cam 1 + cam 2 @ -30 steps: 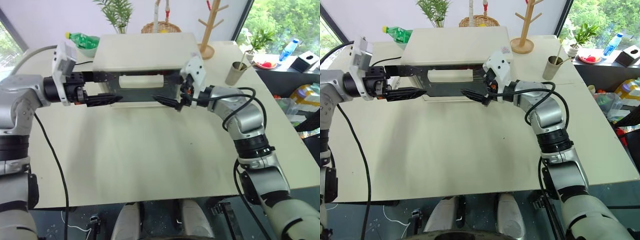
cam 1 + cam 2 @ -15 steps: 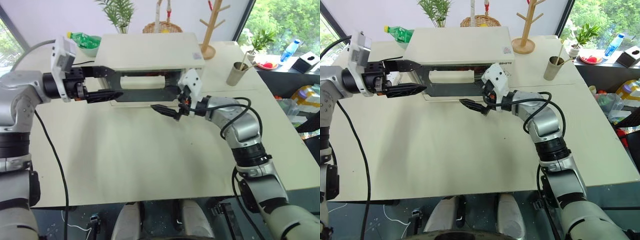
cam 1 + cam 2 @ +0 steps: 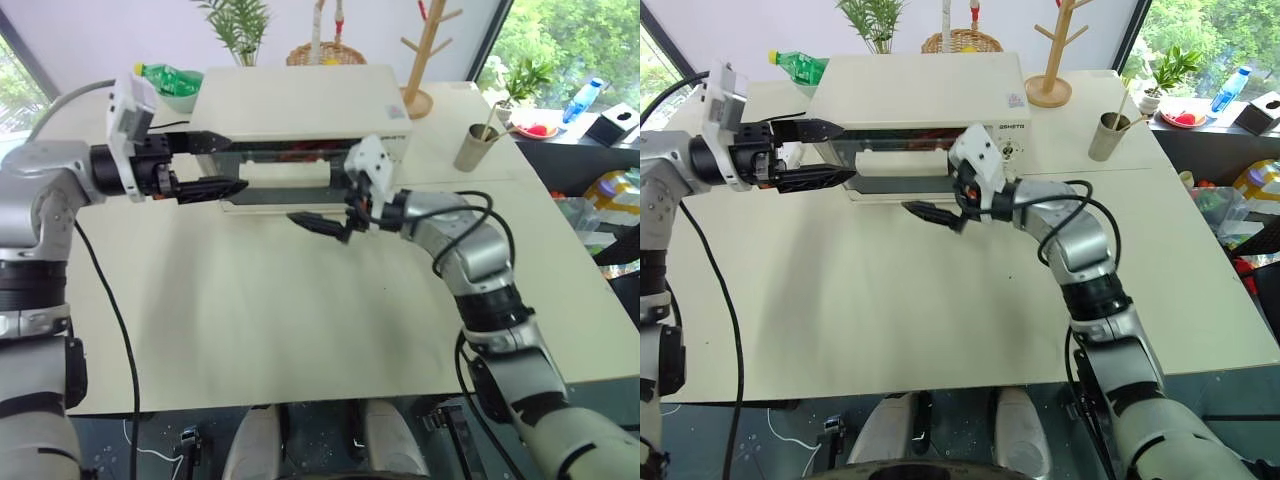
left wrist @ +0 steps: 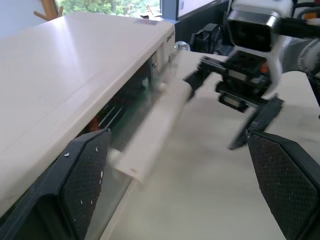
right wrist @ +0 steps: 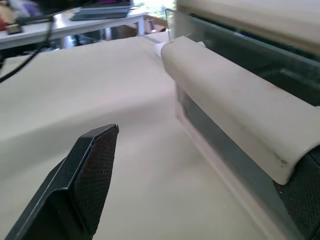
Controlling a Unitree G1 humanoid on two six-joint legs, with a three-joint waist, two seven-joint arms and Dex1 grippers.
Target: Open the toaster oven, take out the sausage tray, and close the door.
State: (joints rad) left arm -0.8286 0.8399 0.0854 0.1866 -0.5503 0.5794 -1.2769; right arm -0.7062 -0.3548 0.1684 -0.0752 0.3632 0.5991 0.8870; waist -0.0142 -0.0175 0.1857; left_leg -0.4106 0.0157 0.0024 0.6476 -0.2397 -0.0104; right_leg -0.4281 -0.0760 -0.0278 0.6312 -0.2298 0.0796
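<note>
The right claw (image 3: 318, 222) is drawing back toward the near side of the worktop (image 3: 300, 320), dropping lower than a moment ago, its black fingers spread wide and gripping nothing. It is hanging just in front of the door (image 3: 285, 185), under the long white handle (image 5: 225, 100); the right wrist view has that bar sitting between its fingers. My read: it is pulling the door open, so the opening step is under way.

The left claw (image 3: 205, 187) is staying put at the door's left end, fingers released too, empty.

The toaster oven (image 3: 300, 105) is sitting at the far edge, door looking partly open, something red glimpsed behind the glass.

Beyond: a green bottle (image 3: 165, 78), a wooden rack (image 3: 420, 50), a paper cup (image 3: 472, 145) toward the far right corner, plants against the windows.
</note>
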